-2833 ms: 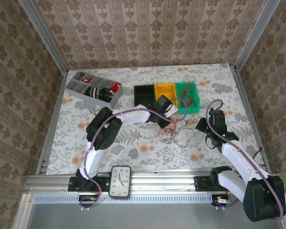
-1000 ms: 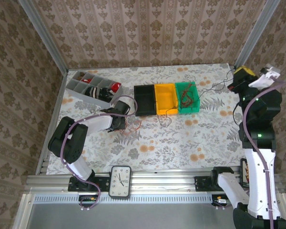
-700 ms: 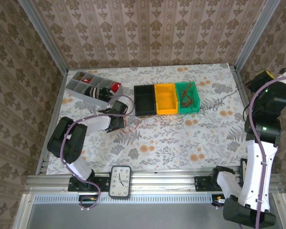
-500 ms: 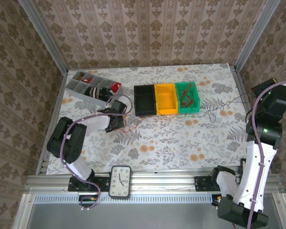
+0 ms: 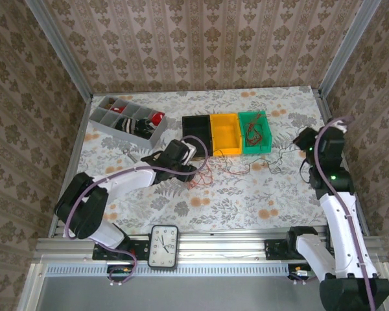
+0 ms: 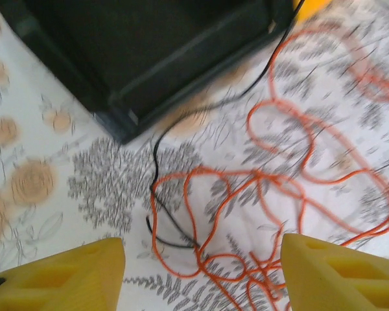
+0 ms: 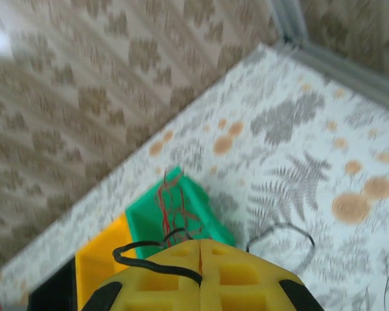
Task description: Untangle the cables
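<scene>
Thin flexible cables [image 5: 206,171]: three colours are in play, orange, dark and red, spread between the bins and the flower-patterned table [image 5: 233,202].
Red cable [image 5: 251,131]: a loose bundle lying inside the green plastic bin [image 5: 258,149], apart from the other two.
Orange cable [image 6: 279,188]: loops on the table just in front of the black plastic bin [image 6: 149,52], directly under my left jaws.
Dark cable [image 7: 142,248]: trails from the orange loops past the yellow plastic bin [image 5: 225,150] to my right jaws. In the left wrist view a dark strand crosses the orange loops.
Left jaws: standing wide apart, one yellow finger [image 6: 58,278] on either side of the orange loops, holding nothing.
Right jaws: pressed together just right of the green bin. The dark cable comes out at their seam, so I judge it pinched there.
Done so far: the red cable looks sorted, since it sits alone in a bin.
Left to do: orange and dark are overlapping on the table, so they need drawing apart, and I would guess each then goes to a bin.
Changed from half a second ago: my right arm was out at the right edge with the dark cable drawn long. It has now come in toward the bins and the cable lies slacker. My left jaws have shifted from left of the black bin to its front, and the orange loops have moved right with them.
</scene>
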Available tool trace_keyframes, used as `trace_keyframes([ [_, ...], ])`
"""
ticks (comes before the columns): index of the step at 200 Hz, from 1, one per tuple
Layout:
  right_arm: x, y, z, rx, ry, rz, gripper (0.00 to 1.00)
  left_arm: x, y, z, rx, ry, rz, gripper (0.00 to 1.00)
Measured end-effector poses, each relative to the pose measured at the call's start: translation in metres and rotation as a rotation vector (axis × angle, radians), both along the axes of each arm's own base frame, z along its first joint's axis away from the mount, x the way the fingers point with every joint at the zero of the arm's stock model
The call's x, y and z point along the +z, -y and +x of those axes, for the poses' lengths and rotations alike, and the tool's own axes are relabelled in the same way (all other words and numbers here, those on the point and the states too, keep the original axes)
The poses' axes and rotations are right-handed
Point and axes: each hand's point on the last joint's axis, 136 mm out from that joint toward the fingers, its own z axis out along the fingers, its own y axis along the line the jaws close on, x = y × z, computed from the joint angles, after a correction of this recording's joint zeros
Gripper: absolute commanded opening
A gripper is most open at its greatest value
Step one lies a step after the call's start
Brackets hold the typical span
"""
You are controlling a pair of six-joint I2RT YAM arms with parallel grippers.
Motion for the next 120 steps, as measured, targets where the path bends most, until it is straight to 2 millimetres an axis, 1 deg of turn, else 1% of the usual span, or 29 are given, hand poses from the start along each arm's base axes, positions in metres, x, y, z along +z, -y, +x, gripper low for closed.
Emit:
trace_keyframes([
  [12, -0.021, -0.011, -0.002, 0.027, -0.051, 0.002, 0.01, 0.013, 0.013, 0.002, -0.049, 0.025, -0.023, 0.66],
  [25, -0.039, -0.015, -0.005, 0.032, -0.091, 0.006, 0.02, 0.026, 0.03, 0.003, -0.108, 0.049, -0.04, 0.66],
  [40, -0.053, -0.015, -0.008, 0.018, -0.12, 0.011, 0.02, 0.037, 0.059, 0.006, -0.186, 0.079, -0.057, 0.66],
  [55, -0.061, -0.014, -0.009, 0.01, -0.139, 0.015, 0.01, 0.04, 0.093, 0.011, -0.263, 0.1, -0.063, 0.65],
  [75, -0.066, -0.014, -0.007, 0.003, -0.154, 0.025, 0.01, 0.033, 0.136, 0.016, -0.359, 0.11, -0.062, 0.61],
  [92, -0.07, -0.014, -0.005, 0.001, -0.163, 0.028, 0.02, 0.018, 0.169, 0.016, -0.43, 0.1, -0.06, 0.6],
  [107, -0.074, -0.015, -0.003, 0.003, -0.174, 0.029, 0.02, 0.004, 0.19, 0.013, -0.481, 0.082, -0.053, 0.6],
  [120, -0.076, -0.015, -0.001, 0.007, -0.181, 0.031, 0.02, -0.01, 0.203, 0.008, -0.514, 0.062, -0.041, 0.58],
])
